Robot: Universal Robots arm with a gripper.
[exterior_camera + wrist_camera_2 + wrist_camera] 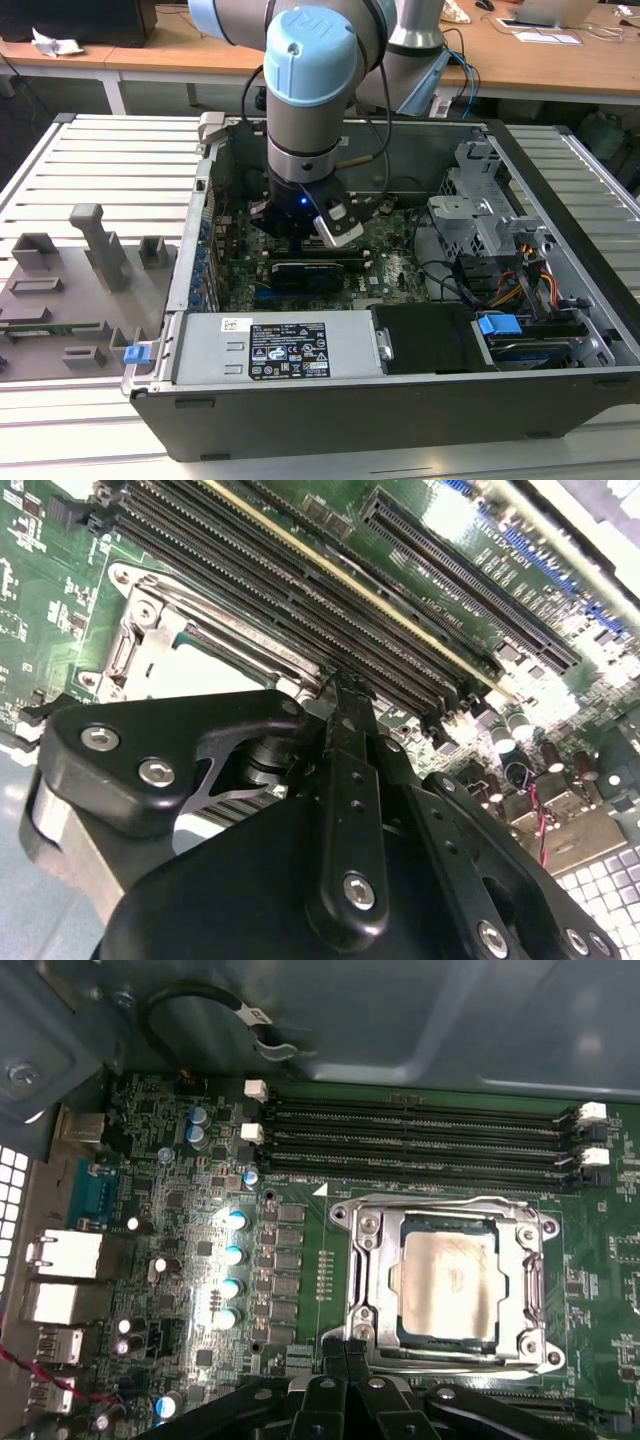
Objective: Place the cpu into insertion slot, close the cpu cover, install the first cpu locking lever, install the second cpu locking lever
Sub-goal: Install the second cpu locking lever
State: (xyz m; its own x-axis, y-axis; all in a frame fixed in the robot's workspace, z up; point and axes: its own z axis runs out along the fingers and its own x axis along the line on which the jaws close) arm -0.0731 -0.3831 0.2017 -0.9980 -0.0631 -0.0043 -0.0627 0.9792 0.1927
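Cpu [447,1278]: metal top, pale, dull sheen, faintly smudged. Cpu cover [366,1260] around it: bare silvery metal, bright at the edges. Gripper [345,695]: matt black fingers with shiny steel screws. Circuit board [180,1160] beside the cover: green, lightly glossy. Computer case [400,400]: grey painted sheet metal, smooth, matt.

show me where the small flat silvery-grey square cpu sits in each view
First wrist view: the cpu lies in its socket, just beyond the gripper.
Second wrist view: a pale patch of it shows behind the gripper.
Exterior view: the arm's wrist hangs over that part of the green motherboard.
Shared landmark: the long black memory slots beside the socket, in both wrist views.
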